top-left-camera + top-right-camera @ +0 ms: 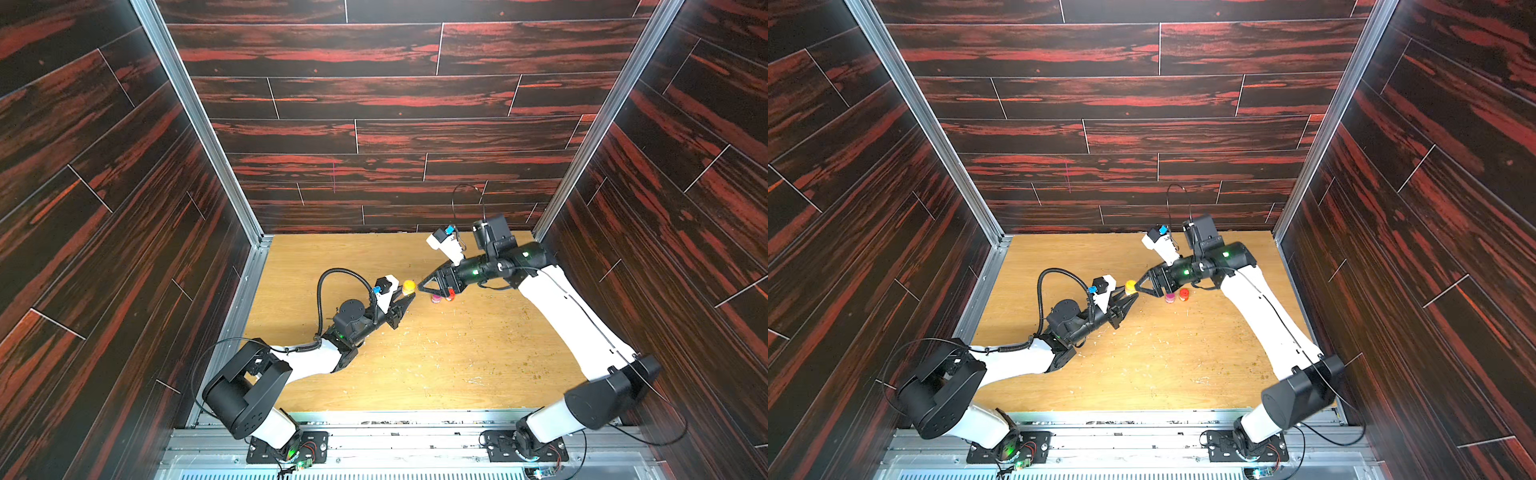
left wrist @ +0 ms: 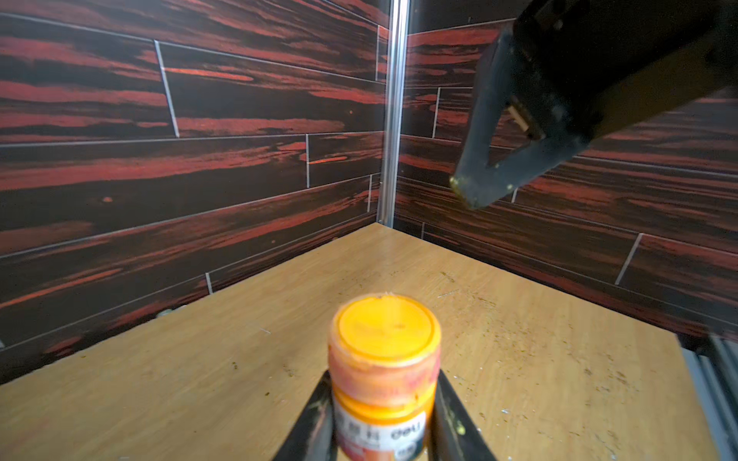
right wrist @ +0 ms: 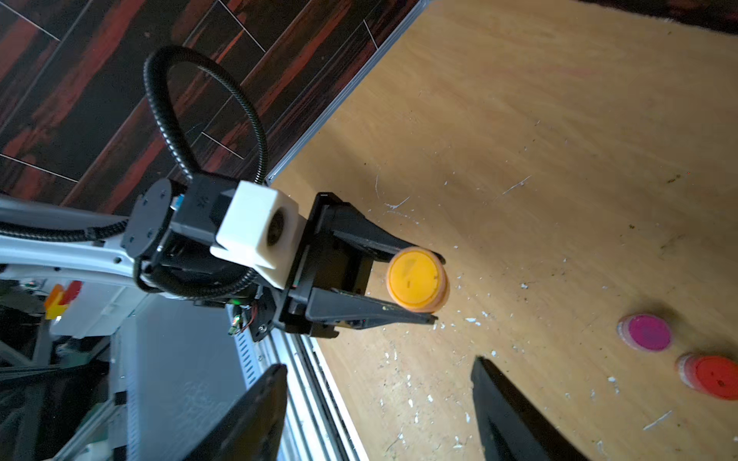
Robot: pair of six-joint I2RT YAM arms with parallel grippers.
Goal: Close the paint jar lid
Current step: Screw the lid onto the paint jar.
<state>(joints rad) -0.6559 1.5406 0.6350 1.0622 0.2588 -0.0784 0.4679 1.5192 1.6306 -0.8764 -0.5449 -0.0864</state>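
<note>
**Paint jar gripped by the left jaws, right jaws released beside it**

Paint jar [image 1: 409, 287], small and orange-yellow, sits just below the middle of the frame in both top views, over a light wooden bench [image 1: 457, 365]. The left arm reaches in from the lower left, and the left jaws are clenched on the jar's body, one on each side, below its lid [image 2: 385, 327]. The lid is on top of the jar, flat and yellow; whether it is fully tightened cannot be told. The jar is lifted off the bench.

The right arm comes in from the lower right. The right jaws stand apart and hold nothing, with their tips just to the right of the jar in both top views.

A pink jar [image 1: 1170, 297] and a red jar [image 1: 1184, 294] stand side by side on the bench, right of the paint jar, both with lids on. Dark red wood-patterned walls [image 1: 374, 104] surround the bench.
</note>
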